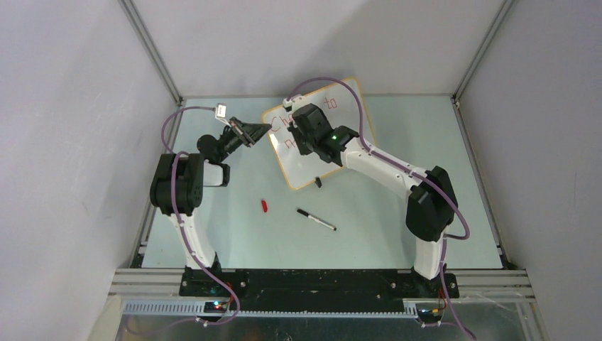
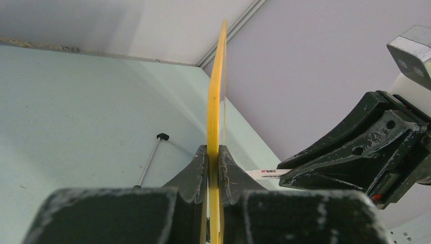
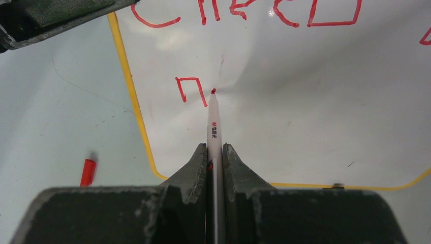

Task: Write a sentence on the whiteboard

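Right pincer (image 3: pixel 214 152) pinches the marker (image 3: pixel 213 122), tip at the whiteboard (image 3: pixel 284 101), whose rim the left pincer (image 2: pixel 213 157) clamps; writing pressure may twist it and distort the next letter.

The pale green bench (image 1: pixel 397 213) is carrying two things. A small red cap (image 1: pixel 264 206) is lying near its middle. A slim pen (image 1: pixel 316 219) with a black end is lying slantwise just to the cap's right. Farther back, the whiteboard (image 1: pixel 307 168) is held up at a tilt by the left gripper.

Soft, even overhead light, weak shadows; a pale glare patch on the whiteboard (image 3: pixel 284 117), wrist-view foregrounds blurred.
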Robot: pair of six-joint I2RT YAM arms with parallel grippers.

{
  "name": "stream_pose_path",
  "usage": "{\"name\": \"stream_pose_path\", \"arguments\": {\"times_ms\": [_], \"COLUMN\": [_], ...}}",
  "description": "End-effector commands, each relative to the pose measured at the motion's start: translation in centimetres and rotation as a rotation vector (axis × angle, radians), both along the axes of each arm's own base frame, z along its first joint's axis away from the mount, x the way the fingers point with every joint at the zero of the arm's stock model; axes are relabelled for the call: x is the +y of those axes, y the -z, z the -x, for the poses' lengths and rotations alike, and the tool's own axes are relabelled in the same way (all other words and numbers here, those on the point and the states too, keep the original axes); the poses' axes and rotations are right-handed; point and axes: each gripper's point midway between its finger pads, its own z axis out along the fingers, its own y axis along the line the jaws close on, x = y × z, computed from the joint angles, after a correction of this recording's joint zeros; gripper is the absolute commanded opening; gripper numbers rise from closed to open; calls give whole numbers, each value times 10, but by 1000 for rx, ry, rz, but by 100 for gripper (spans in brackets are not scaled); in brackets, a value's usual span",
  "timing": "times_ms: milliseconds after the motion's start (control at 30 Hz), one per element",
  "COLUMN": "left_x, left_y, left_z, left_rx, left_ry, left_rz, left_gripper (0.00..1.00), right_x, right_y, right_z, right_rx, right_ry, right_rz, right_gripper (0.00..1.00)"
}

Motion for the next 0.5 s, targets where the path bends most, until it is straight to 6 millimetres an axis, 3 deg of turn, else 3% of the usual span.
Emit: {"name": "stream_pose_path", "arguments": {"times_ms": [0,467], "left_x": [0,0], "left_y": [-17,-17], "left_z": [4,4], "left_rx": [-89,-90], "left_ry": [11,11], "left_rz": [-8,-8], "left_gripper": [0,0], "right_x": [-7,-11], "right_y": [-16,-18], "right_z": [-15,-18], "right_rx": [-40,-42], "right_ry": [43,53], "right_rz": [-11,-15], "right_gripper": [0,0]}}
